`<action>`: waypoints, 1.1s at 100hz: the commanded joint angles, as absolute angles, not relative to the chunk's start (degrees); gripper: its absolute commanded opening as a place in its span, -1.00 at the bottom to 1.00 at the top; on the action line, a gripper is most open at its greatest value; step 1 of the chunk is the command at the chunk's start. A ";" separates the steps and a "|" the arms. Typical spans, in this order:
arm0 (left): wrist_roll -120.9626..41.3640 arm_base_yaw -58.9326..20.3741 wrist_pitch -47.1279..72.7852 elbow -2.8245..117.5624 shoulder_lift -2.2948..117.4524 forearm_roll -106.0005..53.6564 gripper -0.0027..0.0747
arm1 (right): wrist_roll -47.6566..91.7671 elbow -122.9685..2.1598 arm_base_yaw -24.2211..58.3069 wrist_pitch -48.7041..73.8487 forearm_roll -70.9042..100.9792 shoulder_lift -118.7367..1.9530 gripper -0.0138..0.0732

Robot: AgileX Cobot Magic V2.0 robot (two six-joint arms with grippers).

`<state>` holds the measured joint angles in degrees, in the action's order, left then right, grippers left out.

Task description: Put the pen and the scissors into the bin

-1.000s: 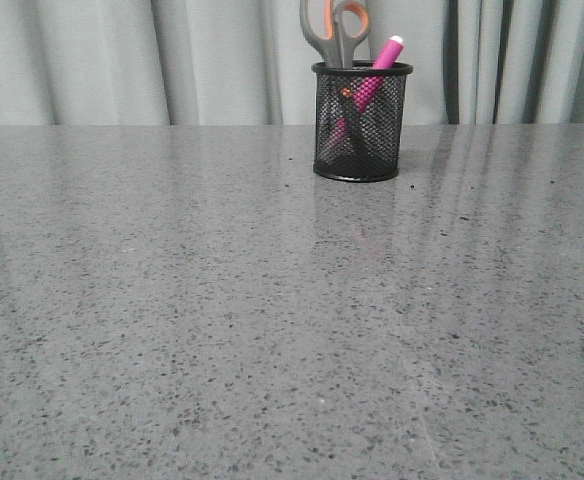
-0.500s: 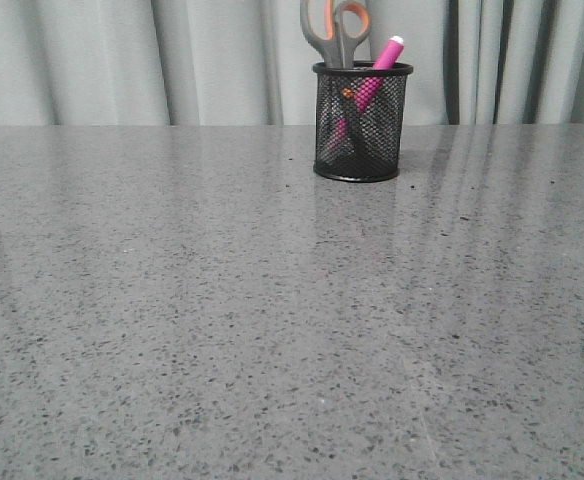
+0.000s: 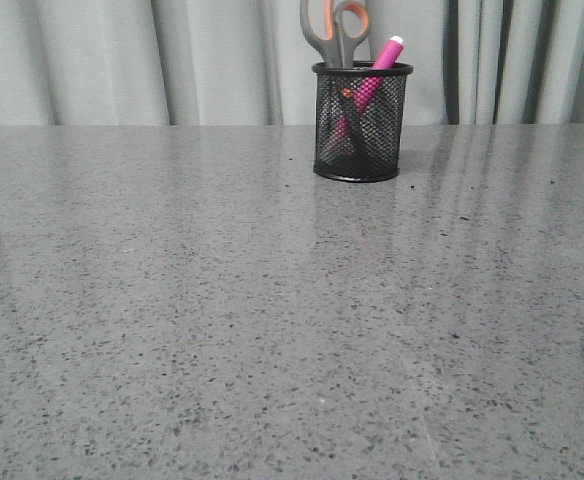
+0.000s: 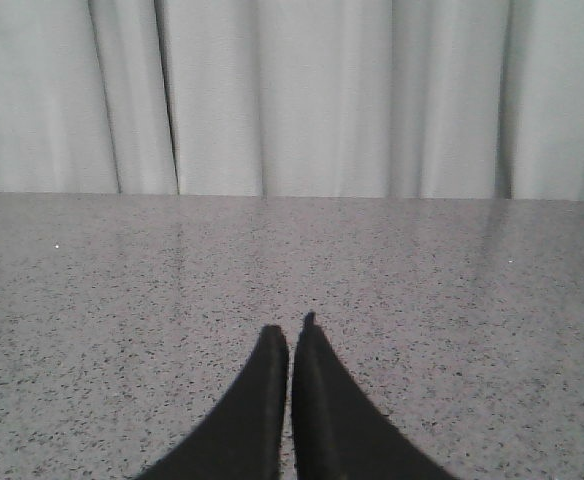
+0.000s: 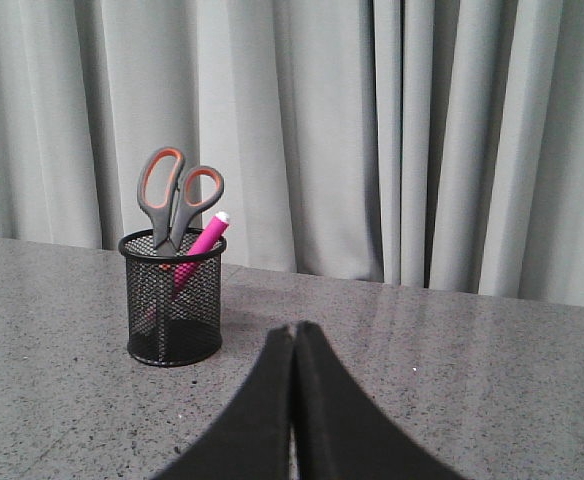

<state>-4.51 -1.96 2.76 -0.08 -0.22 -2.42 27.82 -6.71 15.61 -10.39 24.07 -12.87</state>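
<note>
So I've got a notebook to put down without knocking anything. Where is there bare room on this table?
Nearly all of the table is bare: the whole stretch in front of the bin, and the wide area to its left along the curtain. A narrower bare strip lies to its right. The only occupied spot is the bin itself, holding the scissors and pen, which stick up above its rim.

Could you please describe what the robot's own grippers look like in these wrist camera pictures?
Only the fingers show. The left gripper has two plain matte black fingers, broad at the base and tapering to narrow tips. The right gripper looks the same: two smooth black tapered fingers. No cables, markings, labels or arm links are visible in any view.
</note>
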 commanded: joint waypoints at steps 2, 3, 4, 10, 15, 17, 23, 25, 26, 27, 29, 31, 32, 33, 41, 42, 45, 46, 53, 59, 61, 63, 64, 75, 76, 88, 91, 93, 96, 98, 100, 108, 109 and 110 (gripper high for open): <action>-3.95 -1.79 -1.07 -2.68 -2.10 -2.91 -0.98 | 28.44 -8.24 15.25 -14.90 23.78 -13.19 -0.84; -3.95 -1.79 -1.07 -2.68 -2.10 -2.91 -0.98 | 28.44 -8.24 15.25 -14.90 23.78 -13.19 -0.84; -3.95 -1.79 -1.07 -2.68 -2.10 -2.91 -0.98 | 28.44 -8.24 15.25 -14.90 23.78 -13.19 -0.84; -3.95 -1.79 -1.07 -2.68 -2.10 -2.91 -0.98 | 28.44 -8.24 15.25 -14.90 23.78 -13.19 -0.84; -3.95 -1.79 -1.07 -2.68 -2.10 -2.91 -0.98 | 28.44 -8.24 15.25 -14.90 23.78 -13.19 -0.84; -3.95 -1.79 -1.07 -2.68 -2.10 -2.91 -0.98 | 28.44 -8.24 15.25 -14.90 23.78 -13.19 -0.84; -3.95 -1.79 -1.07 -2.68 -2.10 -2.91 -0.98 | 28.44 -8.24 15.25 -14.90 23.78 -13.19 -0.84; -3.95 -1.79 -1.07 -2.68 -2.10 -2.91 -0.98 | 28.58 -8.24 15.25 -14.90 23.38 -13.19 -0.84; -3.95 -1.79 -1.07 -2.68 -2.10 -2.91 -0.98 | 28.58 -8.24 15.14 -14.90 23.13 -13.19 -0.84; -3.95 -1.79 -1.07 -2.68 -2.10 -2.91 -0.98 | 28.58 -8.13 15.15 -14.90 22.60 -13.19 -0.84; -3.95 -1.79 -1.07 -2.68 -2.10 -2.91 -0.98 | 28.43 -7.99 14.98 -15.02 21.92 -13.19 -0.84; -3.95 -1.79 -1.07 -2.68 -2.10 -2.91 -0.98 | 28.05 -7.89 14.95 -15.03 21.01 -13.19 -0.84; -3.95 -1.79 -1.07 -2.68 -2.10 -2.91 -0.98 | 27.38 -7.77 14.77 -15.03 20.37 -13.19 -0.84; -3.95 -1.79 -1.07 -2.68 -2.10 -2.91 -0.98 | 26.92 -7.76 14.61 -14.93 19.99 -13.19 -0.84; -3.95 -1.79 -1.07 -2.68 -2.10 -2.91 -0.98 | 19.21 -7.47 11.79 -13.61 12.11 -13.19 -0.84; -3.95 -1.79 -1.07 -2.68 -2.10 -2.91 -0.98 | 18.48 -7.36 11.44 -13.22 11.38 -13.19 -0.84; -3.95 -1.79 -1.07 -2.68 -2.10 -2.91 -0.98 | 15.74 -7.21 9.92 -11.97 8.81 -13.19 -0.84; -3.95 -1.79 -1.07 -2.68 -2.10 -2.91 -0.98 | 14.46 -7.21 9.13 -11.54 7.86 -13.19 -0.84; -3.95 -1.79 -1.07 -2.68 -2.10 -2.91 -0.98 | 10.89 -6.82 5.43 -6.55 4.82 -12.47 -0.84; -3.95 -1.79 -1.07 -2.68 -2.10 -2.91 -0.98 | 10.77 -5.92 3.59 -2.99 3.89 -10.59 -0.84; -3.95 -1.79 -1.07 -2.68 -2.10 -2.91 -0.98 | 10.77 -5.49 3.15 -2.42 3.37 -10.03 -0.84; -3.95 -1.79 -1.07 -2.68 -2.10 -2.91 -0.98 | 10.77 -4.97 2.81 -2.14 2.82 -9.12 -0.84; -3.95 -1.79 -1.07 -2.68 -2.10 -2.91 -0.98 | 10.77 -4.78 2.63 -2.18 2.62 -8.47 -0.84; -3.95 -1.79 -1.07 -2.68 -2.10 -2.91 -0.98 | 10.67 -1.69 1.60 -0.60 2.21 -3.43 -0.84; -3.95 -1.79 -1.07 -2.68 -2.10 -2.91 -0.98 | 10.67 -1.54 1.48 -0.39 2.21 -2.79 -0.84; -3.95 -1.79 -1.07 -2.68 -2.10 -2.91 -0.98 | 10.28 1.20 0.75 2.07 2.11 1.91 -0.84; -3.95 -1.79 -1.07 -2.68 -2.10 -2.91 -0.98 | 10.15 1.52 0.50 2.57 2.11 1.78 -0.84; -3.95 -1.79 -1.07 -2.68 -2.00 -2.91 -0.98 | 10.15 1.38 0.36 3.60 1.90 1.69 -0.84; -3.95 -1.79 -1.07 -2.68 -2.00 -2.91 -0.98 | 10.06 1.39 0.24 4.33 1.63 1.69 -0.84; -3.95 -1.79 -1.07 -2.68 -2.00 -2.91 -0.98 | 10.06 1.39 0.12 4.74 1.63 1.69 -0.84; -3.95 -1.79 -1.07 -2.68 -2.00 -2.91 -0.98 | 10.06 1.39 0.12 4.75 1.63 1.69 -0.84; -3.95 -1.79 -1.07 -2.68 -2.00 -2.91 -0.98 | 10.06 1.39 0.12 4.63 1.63 1.69 -0.84; -3.95 -1.79 -1.07 -2.68 -2.00 -2.91 -0.98 | 10.06 1.39 0.12 4.63 1.63 1.69 -0.84; -3.95 -1.79 -1.07 -2.68 -2.00 -2.91 -0.98 | 10.06 1.39 0.12 4.63 1.63 1.69 -0.84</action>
